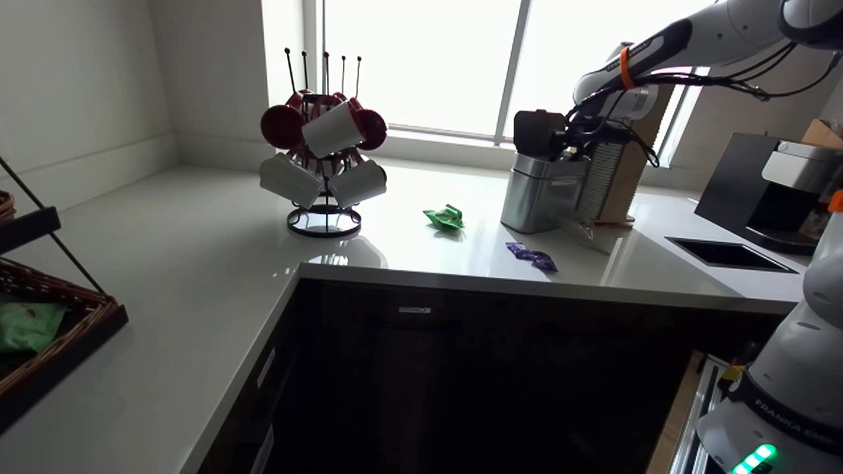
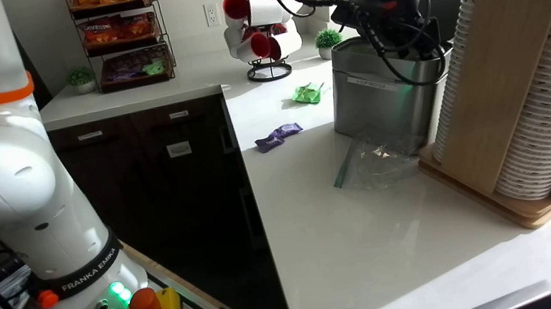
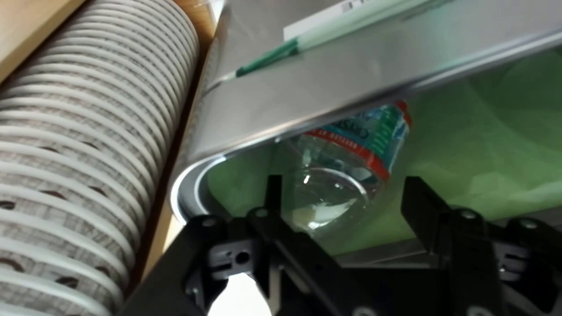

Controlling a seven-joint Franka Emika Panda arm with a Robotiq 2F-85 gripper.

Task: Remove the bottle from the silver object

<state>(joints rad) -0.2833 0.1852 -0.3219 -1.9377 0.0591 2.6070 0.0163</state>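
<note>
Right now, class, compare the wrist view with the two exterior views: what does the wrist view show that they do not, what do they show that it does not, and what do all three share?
Only the wrist view: the bottle inside the metal bin, and the green lining there.

Only the exterior views: the mugs on their rack, plus the green packet and purple packets on the counter.

Shared: the metal bin, the paper cups beside it, and the gripper, plainly open in the wrist view but partly hidden in both exterior views.
</note>
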